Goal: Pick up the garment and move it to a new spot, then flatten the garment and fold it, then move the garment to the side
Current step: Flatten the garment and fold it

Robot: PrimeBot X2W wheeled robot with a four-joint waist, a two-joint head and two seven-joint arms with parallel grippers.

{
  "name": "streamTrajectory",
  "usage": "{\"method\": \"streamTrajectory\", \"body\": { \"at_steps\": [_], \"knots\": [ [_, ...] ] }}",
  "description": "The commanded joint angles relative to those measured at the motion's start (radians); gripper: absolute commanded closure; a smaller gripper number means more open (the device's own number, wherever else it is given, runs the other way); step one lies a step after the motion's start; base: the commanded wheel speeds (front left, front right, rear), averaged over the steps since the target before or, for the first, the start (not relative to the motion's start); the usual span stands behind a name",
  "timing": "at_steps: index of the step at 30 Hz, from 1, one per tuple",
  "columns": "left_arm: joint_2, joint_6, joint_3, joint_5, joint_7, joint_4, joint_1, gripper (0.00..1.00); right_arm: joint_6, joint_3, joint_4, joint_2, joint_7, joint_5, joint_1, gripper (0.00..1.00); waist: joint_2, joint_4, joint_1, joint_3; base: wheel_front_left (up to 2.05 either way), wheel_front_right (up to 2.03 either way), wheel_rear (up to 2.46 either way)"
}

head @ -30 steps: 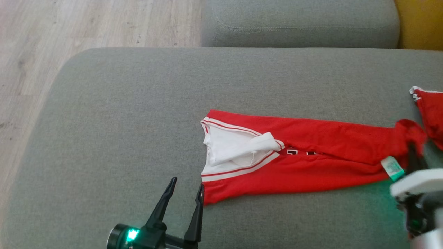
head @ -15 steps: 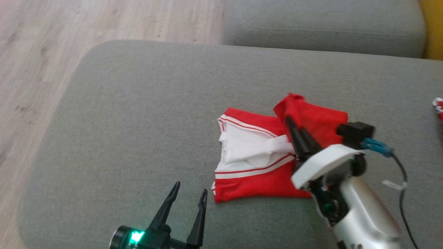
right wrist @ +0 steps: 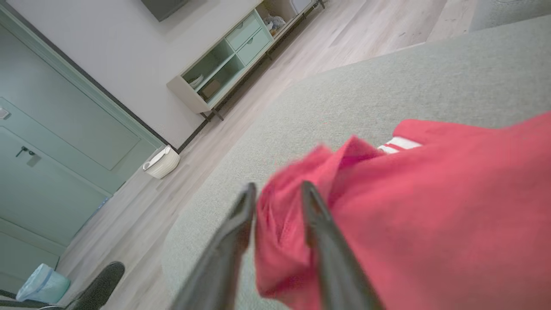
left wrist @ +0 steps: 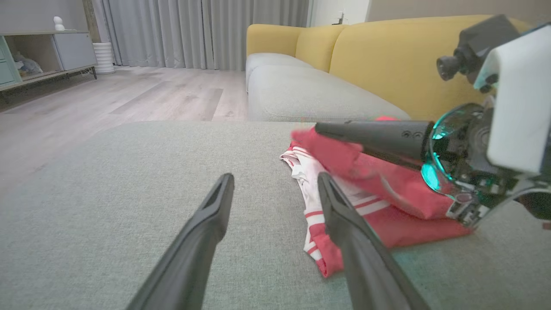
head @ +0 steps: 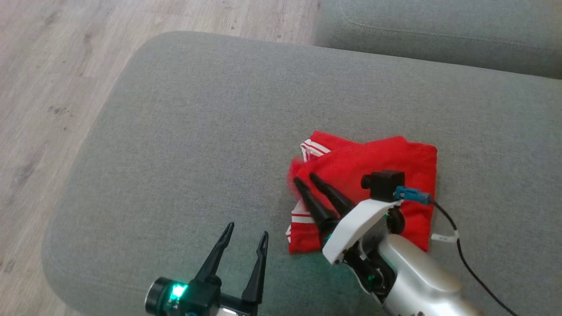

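Hovering over the near edge of the grey cushion (head: 197, 109), the left gripper (head: 247, 229) has its 2 fingers spread with nothing between them. Just to its right, the right gripper (head: 304, 177) lets go of a fold of the red garment (head: 395, 158), which lies doubled over mid-cushion. Wooden floor (head: 66, 44) lies beyond.
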Motion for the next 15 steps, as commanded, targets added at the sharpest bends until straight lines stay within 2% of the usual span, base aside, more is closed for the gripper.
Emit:
{"method": "streamTrajectory", "body": {
  "at_steps": [1, 4, 7, 10, 15],
  "knots": [
    [-0.011, -0.003, 0.043, 0.002, -0.01, -0.027, -0.03, 0.0, 0.007, 0.02, -0.033, 0.014, -0.025, 0.017, -0.017, 0.0, 0.0, -0.006, -0.0001, -0.003, 0.0, 0.0, 0.0],
    [-0.012, 0.0, 0.055, 0.002, -0.01, -0.027, -0.022, 0.0, 0.007, 0.04, -0.037, 0.014, -0.061, 0.023, -0.01, 0.0, 0.0, -0.024, -0.0001, -0.014, 0.0, 0.0, 0.0],
    [-0.011, 0.003, 0.068, 0.002, -0.01, -0.032, -0.011, 0.0, 0.007, 0.006, -0.038, 0.013, -0.112, -0.02, 0.009, 0.0, 0.0, -0.048, -0.0001, -0.035, 0.0, 0.0, 0.0],
    [-0.012, 0.006, 0.088, -0.009, -0.01, -0.037, 0.011, 0.0, 0.007, -0.064, -0.04, -0.026, -0.159, -0.086, 0.059, 0.0, 0.0, -0.075, -0.0001, -0.069, 0.0, 0.0, 0.0],
    [-0.017, 0.008, 0.136, -0.039, -0.01, -0.046, 0.047, 0.0, 0.007, -0.235, -0.082, -0.101, -0.207, -0.206, 0.189, 0.0, 0.0, -0.116, -0.0001, -0.118, 0.0, 0.0, 0.0]
  ]
}}
